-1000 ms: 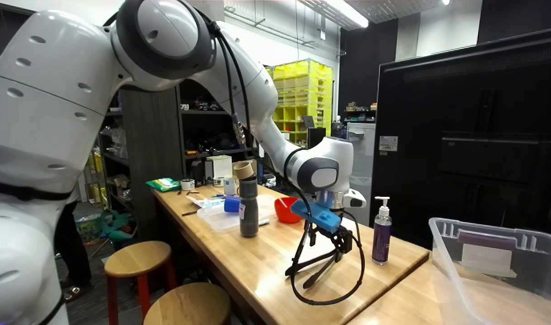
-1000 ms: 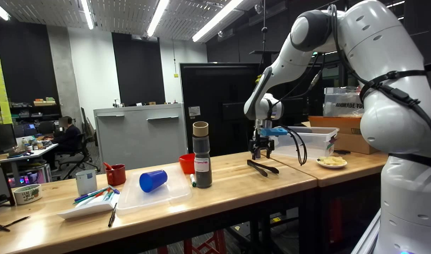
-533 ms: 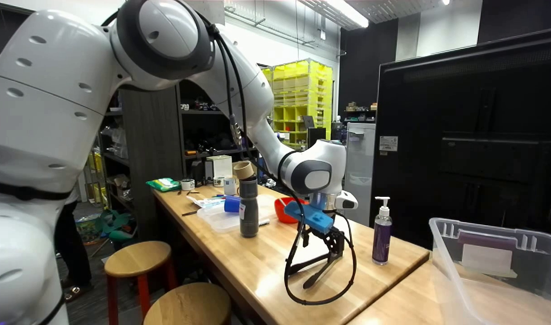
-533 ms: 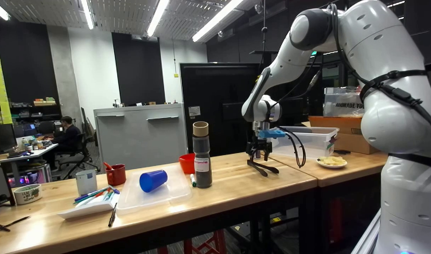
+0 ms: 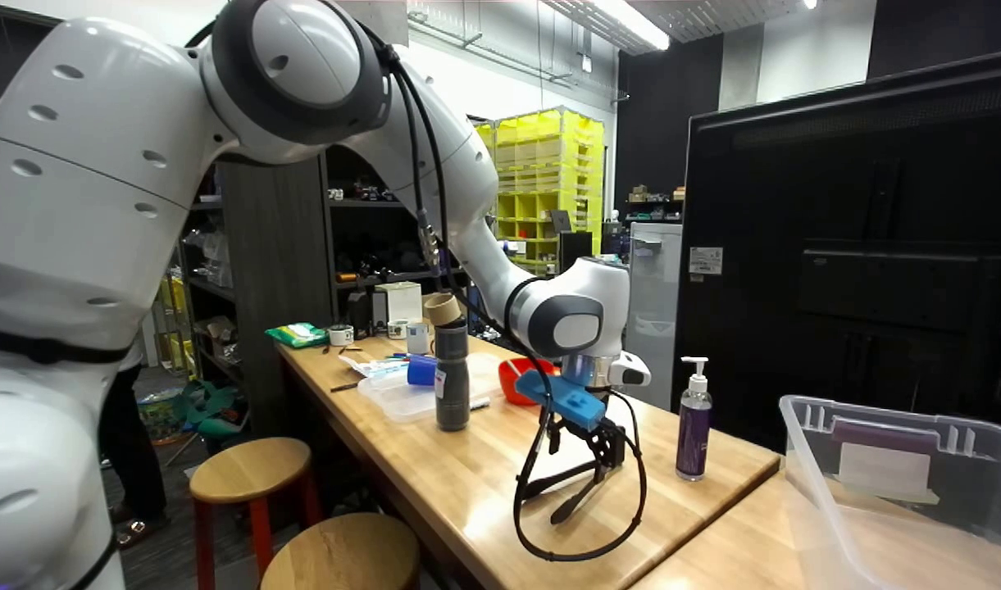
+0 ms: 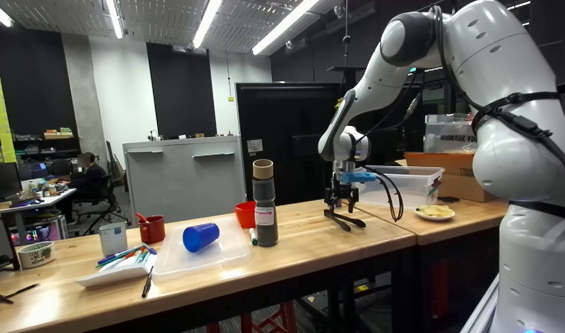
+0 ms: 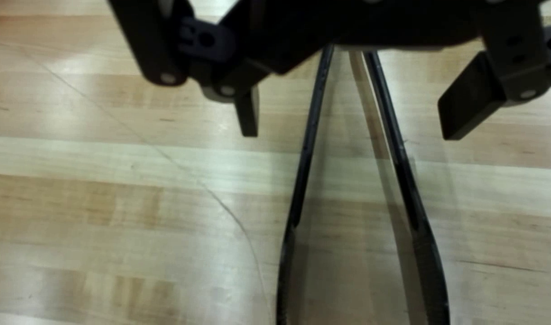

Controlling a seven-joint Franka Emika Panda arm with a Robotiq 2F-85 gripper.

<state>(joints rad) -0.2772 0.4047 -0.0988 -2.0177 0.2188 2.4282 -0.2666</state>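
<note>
Above the worktop [image 6: 305, 236]: claw [image 7: 355, 115] pointing downward, its fingers [image 7: 248, 115] spread well apart.
Tongs [image 7: 306, 153]: black, V-shaped, lying on the worktop beneath the claw; in the wrist view their two arms diverge from a narrow end hidden behind the claw's body and run between the spread fingers, with a gap on either side.
Fingertip contact: not determinable for the end of the tongs under the claw's body.
Pump bottle [image 5: 693, 430]: upright near the tongs, purple below a white pump head, seen in full in an exterior view.
Clear bin [image 6: 419, 195]: open-topped, on the adjoining section of worktop, shown in both exterior views.
Plate [image 6: 437, 218]: white, bearing pale yellow chips [image 6: 435, 211], near the clear bin.
Grey bottle [image 6: 265, 213]: upright, well apart from the tongs, a cardboard ring [image 6: 263, 170] on its top.
Marker [image 6: 253, 236]: lying just beside the base of the grey bottle.
Red bowl [image 6: 244, 214]: behind and to one side of the grey bottle in an exterior view.
Blue cup [image 6: 201, 237]: on its side upon a translucent lid [image 6: 227, 252].
</note>
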